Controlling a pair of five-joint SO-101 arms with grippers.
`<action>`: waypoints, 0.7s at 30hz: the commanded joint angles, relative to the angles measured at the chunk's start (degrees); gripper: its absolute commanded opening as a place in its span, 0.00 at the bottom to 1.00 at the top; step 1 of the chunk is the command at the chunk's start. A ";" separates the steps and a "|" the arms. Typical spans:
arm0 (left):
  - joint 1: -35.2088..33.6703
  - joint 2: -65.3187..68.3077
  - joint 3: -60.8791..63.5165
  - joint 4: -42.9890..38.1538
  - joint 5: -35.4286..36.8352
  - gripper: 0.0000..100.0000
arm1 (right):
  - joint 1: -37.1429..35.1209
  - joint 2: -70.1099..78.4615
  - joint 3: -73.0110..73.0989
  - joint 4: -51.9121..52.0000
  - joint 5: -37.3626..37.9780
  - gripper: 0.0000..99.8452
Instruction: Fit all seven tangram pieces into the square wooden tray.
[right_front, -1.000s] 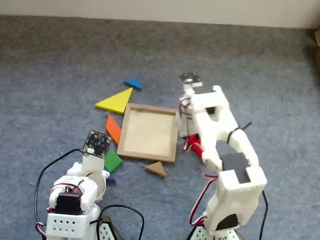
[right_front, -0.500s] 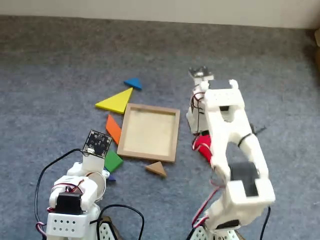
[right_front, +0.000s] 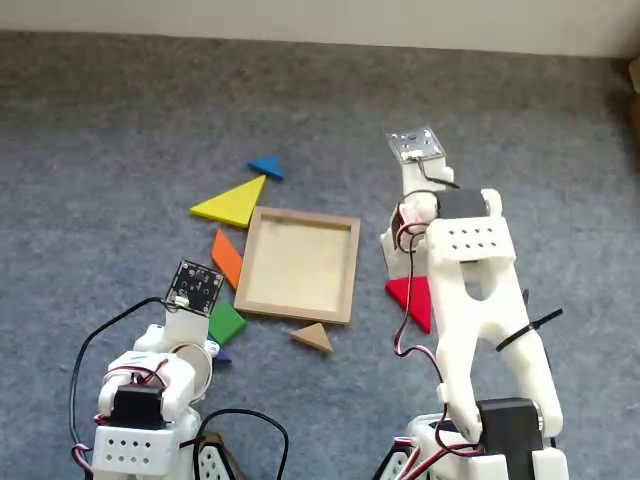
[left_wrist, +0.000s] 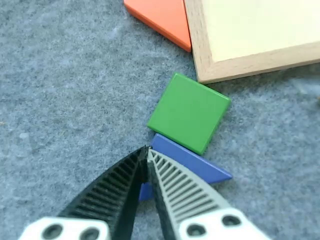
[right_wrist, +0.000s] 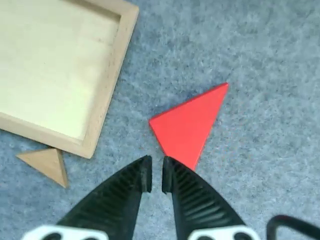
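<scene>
The square wooden tray (right_front: 248, 297) lies empty mid-carpet. Around it lie a yellow triangle (right_front: 232, 203), a small blue triangle (right_front: 266, 166), an orange parallelogram (right_front: 226, 257), a green square (right_front: 226, 322), a brown triangle (right_front: 313, 338) and a red triangle (right_front: 412, 300). My left gripper (left_wrist: 148, 152) is shut and empty, its tips over a dark blue triangle (left_wrist: 192, 164) that touches the green square (left_wrist: 189, 112). My right gripper (right_wrist: 154, 167) is slightly open and empty, just beside the red triangle (right_wrist: 190, 125), with the tray rim (right_wrist: 107, 85) and brown triangle (right_wrist: 47, 164) close by.
The right arm (right_front: 470, 260) stretches over the carpet right of the tray and covers part of the red triangle. The left arm (right_front: 160, 390) sits at the near left. A pale wall base runs along the far edge of the grey carpet.
The right arm has swung to the right, away from the tray's right edge, and more of the red triangle now shows. The left arm and all other pieces kept still; the red triangle has shifted a little to the right.
</scene>
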 joint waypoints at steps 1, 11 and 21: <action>-0.66 -1.45 1.10 0.18 0.44 0.01 | 0.40 -1.45 1.89 -5.67 -4.13 0.09; -0.66 -1.45 1.10 0.18 0.44 0.01 | -0.31 6.29 2.51 -7.43 -6.68 0.37; -0.66 -1.45 1.10 0.18 0.44 0.01 | -3.47 17.63 2.24 -10.42 -10.29 0.37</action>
